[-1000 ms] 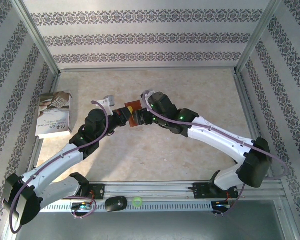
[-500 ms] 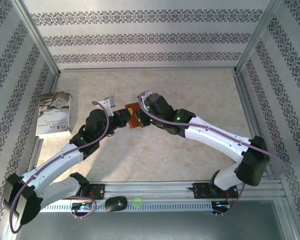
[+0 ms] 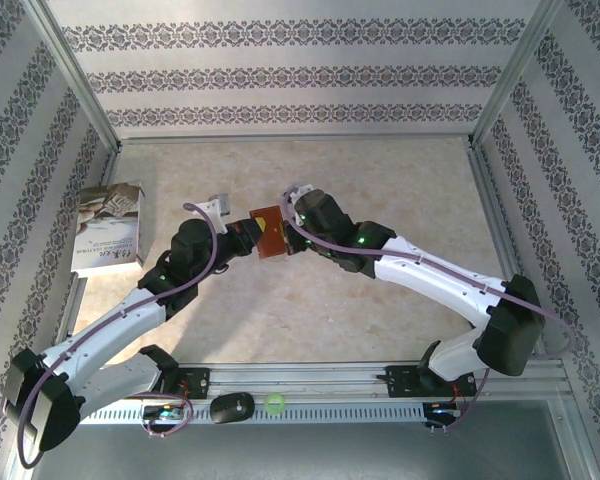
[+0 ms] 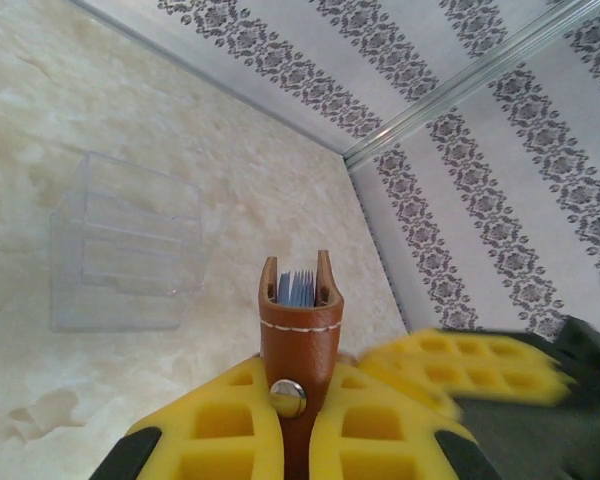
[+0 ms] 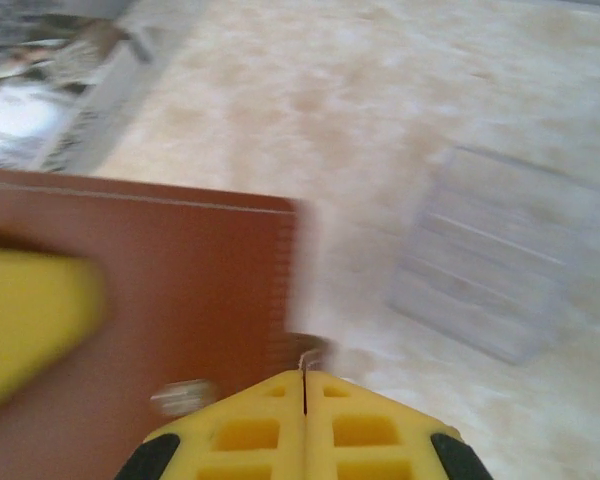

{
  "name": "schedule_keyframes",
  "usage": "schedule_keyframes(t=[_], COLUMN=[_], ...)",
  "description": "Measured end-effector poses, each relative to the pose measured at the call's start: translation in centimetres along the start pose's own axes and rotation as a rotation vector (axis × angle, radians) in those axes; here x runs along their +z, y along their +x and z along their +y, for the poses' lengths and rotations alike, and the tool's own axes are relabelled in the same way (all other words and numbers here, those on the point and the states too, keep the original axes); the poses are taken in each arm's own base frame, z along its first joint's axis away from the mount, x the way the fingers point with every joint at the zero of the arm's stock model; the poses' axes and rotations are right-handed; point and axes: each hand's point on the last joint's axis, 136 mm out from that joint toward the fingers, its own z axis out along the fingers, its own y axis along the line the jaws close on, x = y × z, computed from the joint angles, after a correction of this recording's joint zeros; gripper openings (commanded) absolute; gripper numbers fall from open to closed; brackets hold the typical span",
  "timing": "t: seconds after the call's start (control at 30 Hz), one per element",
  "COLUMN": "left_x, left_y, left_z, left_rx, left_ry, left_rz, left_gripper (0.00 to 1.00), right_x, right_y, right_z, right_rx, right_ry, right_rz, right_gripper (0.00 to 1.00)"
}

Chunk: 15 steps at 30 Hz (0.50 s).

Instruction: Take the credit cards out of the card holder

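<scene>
Booklet (image 3: 108, 228) lies at the left edge of the top view. At centre frame the left gripper (image 3: 244, 231) is clamped on the reddish-brown card holder (image 3: 269, 229), with blue credit cards (image 4: 298, 288) showing in its open mouth. The right gripper (image 3: 290, 233), jaws pressed together, sits at the holder's right edge

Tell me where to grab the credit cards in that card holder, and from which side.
Pinch the credit cards by their blue ends at the open mouth of the card holder. Come in from the end opposite the left pincer, which clamps the snap end. The cards stand edge-on, packed between the leather walls, so only that end is free. A thin pinch across the flat faces probably works best.
</scene>
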Motion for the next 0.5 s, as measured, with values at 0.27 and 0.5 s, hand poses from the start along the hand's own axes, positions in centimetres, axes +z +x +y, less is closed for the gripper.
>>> schedule_keyframes(t=[0.27,0.5], left_x=[-0.6,-0.7], left_y=[-0.1,-0.6], left_z=[-1.1,-1.3], left_rx=[0.022,0.033], left_ry=[0.045,0.118], left_rz=[0.006,-0.005], left_gripper=[0.0,0.0], right_x=[0.2,-3.5], right_y=[1.7,0.5], right_z=[-4.9,-4.5], right_rx=[0.087,0.221], right_ry=[0.059,-0.204], right_rz=[0.015,-0.163], right_gripper=[0.36,0.72])
